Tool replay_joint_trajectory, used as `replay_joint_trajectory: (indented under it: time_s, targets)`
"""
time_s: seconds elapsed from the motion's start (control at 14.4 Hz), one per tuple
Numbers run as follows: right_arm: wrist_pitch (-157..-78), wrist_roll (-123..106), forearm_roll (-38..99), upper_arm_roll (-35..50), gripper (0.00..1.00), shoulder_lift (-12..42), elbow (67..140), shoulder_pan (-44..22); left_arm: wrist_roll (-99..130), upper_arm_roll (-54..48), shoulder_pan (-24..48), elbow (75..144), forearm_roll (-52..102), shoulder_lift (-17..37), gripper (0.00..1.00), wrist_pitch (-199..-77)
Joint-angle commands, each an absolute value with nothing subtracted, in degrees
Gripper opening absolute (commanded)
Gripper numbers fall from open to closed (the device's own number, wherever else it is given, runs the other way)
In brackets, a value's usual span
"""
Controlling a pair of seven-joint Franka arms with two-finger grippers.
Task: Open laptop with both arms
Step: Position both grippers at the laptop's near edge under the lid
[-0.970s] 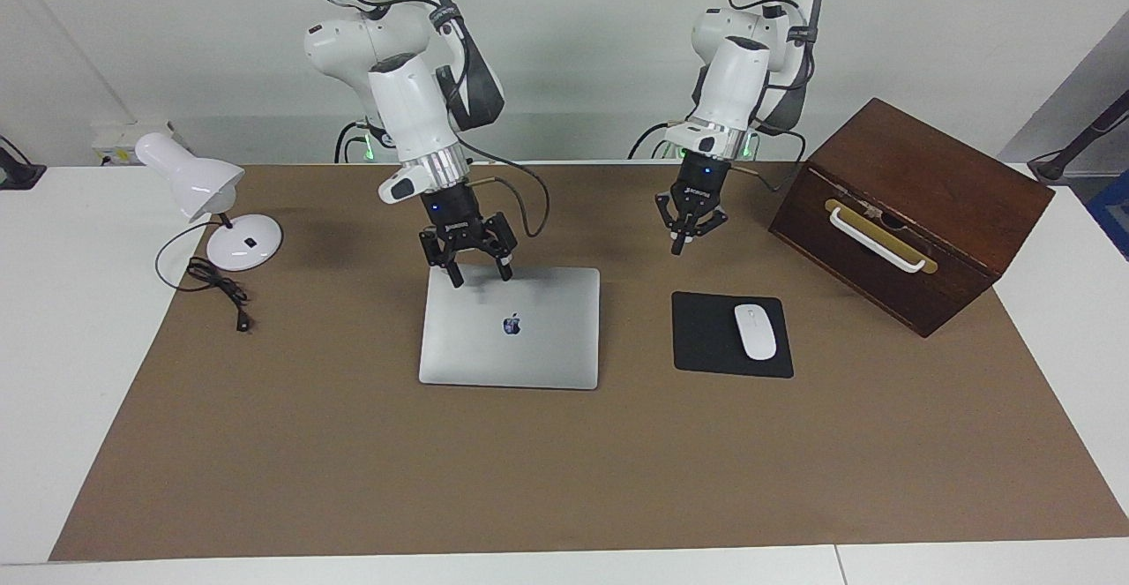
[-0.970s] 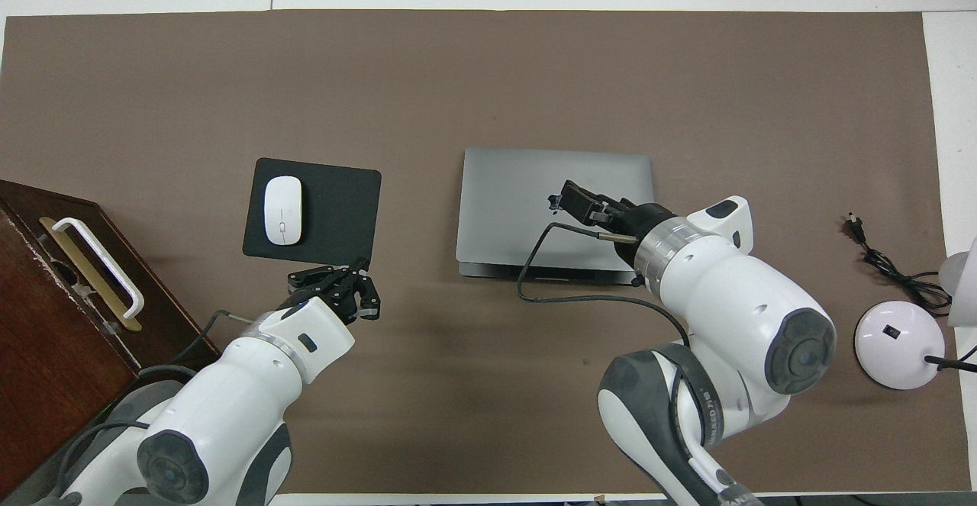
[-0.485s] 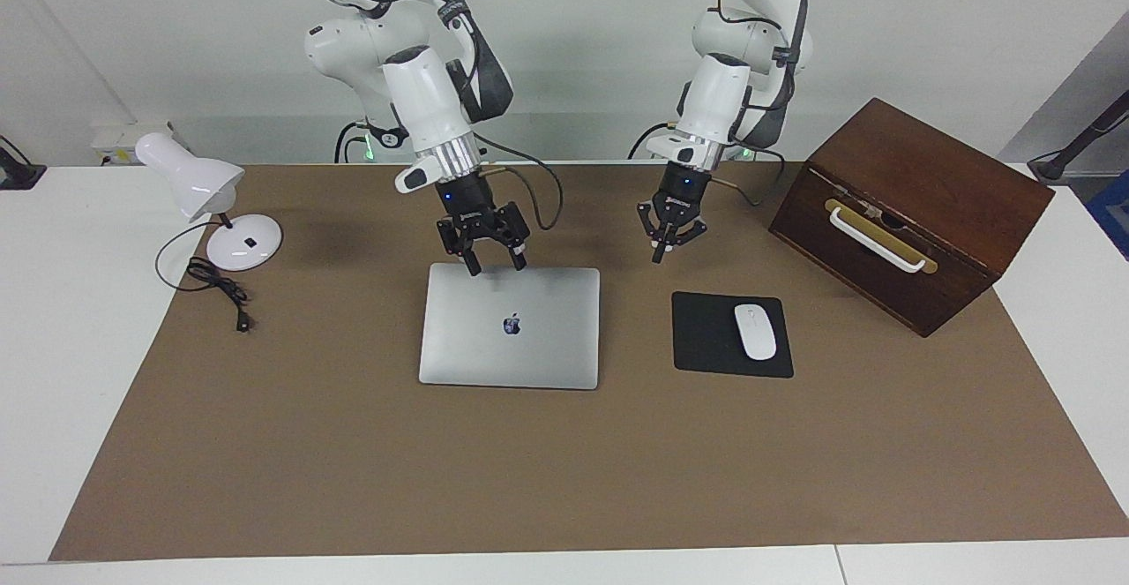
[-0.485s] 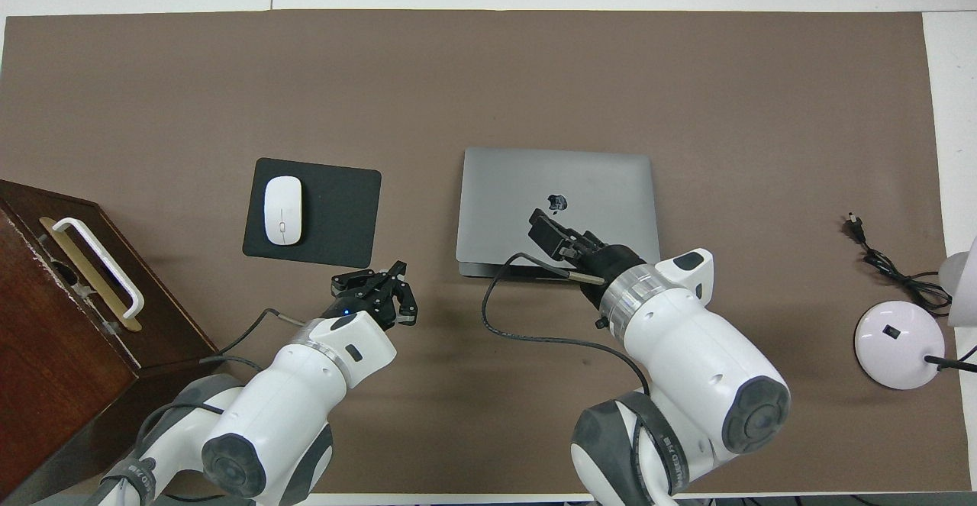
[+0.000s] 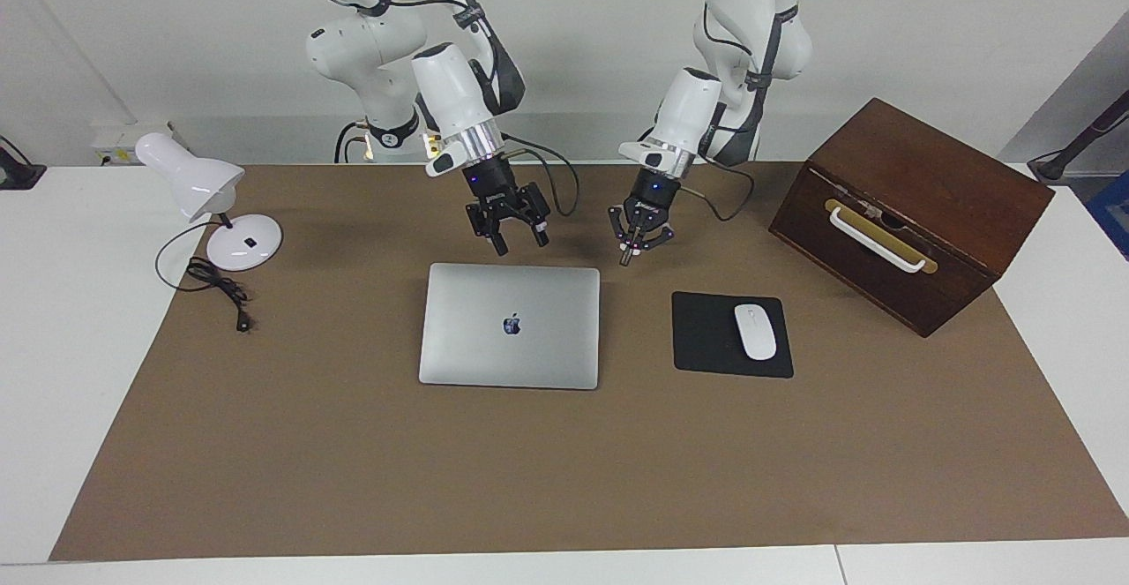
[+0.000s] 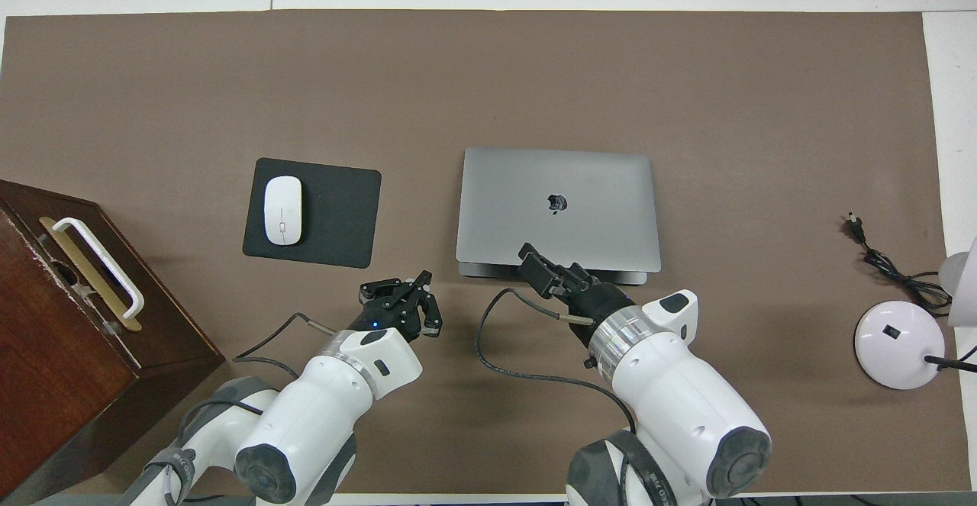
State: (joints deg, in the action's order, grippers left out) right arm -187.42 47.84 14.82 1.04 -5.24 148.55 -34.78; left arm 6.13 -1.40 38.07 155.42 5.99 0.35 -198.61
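So the thin silver-grey metal laptop point(image 5: 510, 325) is lying flat and closed around the middle of the brown table mat point(image 5: 564, 479), logo side up. Its long axis runs across the table, from one arm's end toward the other. In the overhead view there's a darker strip showing along its edge nearest the robots, can't tell whether that's the hinge or the opening side.

The right gripper point(image 5: 515, 243) hangs in the air well above the mat next to the laptop's robot-side edge, fingers spread apart and empty, not touching the lid. The left gripper point(image 5: 629, 256) is up over bare mat off the laptop's corner, toward the black rectangular mouse pad point(image 5: 706, 338), fingertips pinched together with nothing between them.

The small white oval mouse point(image 5: 755, 331) sits on that pad, which is beside the laptop toward the left arm's end. Further that way there's a dark brown wooden box with a white handle point(image 5: 908, 210), set at an angle. At the right arm's end stands a white desk lamp with a round base point(image 5: 207, 206), its black cord point(image 5: 216, 289) lying loose on the mat.
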Motion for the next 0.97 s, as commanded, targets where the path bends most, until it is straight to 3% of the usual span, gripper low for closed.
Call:
replay_joint_trajectory:
  time_s: [0.0,0.55,0.9]
  targets:
    - [-189.8,49.7,16.3,1.1,1.0,-6.9,150.9,-35.9,6.2,-0.5,40.4,154.2,7.0,3.1,0.0,-200.7]
    - [-188.0,49.9,16.3,1.2,1.0,-6.2,152.4,-35.9,6.2,-0.5,40.7,145.9,7.0,11.2,0.0,-200.7]
    - [-187.0,52.4,16.3,1.1,1.0,-6.3,152.2,-38.1,6.2,-0.5,41.0,144.2,6.9,12.7,0.0,-200.7]
